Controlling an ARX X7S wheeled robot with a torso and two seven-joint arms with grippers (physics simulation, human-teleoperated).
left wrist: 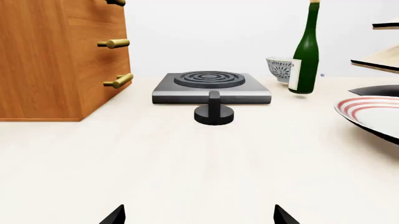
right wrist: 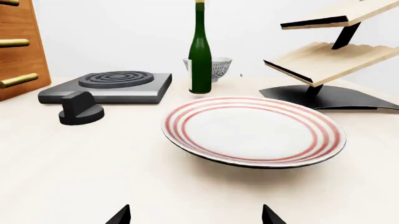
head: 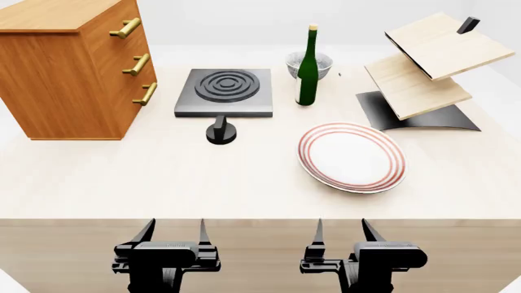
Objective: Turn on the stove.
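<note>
Fingers of the left gripper and right gripper stand apart and empty, so the reach is unstarted; the left must advance to the knob straight ahead, fronting the stove.

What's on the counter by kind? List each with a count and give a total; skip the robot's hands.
Stove with its knob: 1
Wooden drawer cabinet: 1
Green bottle: 1
Patterned bowl: 1
Red-striped plate: 1
Black stand with wooden boards: 1
Total: 6
</note>
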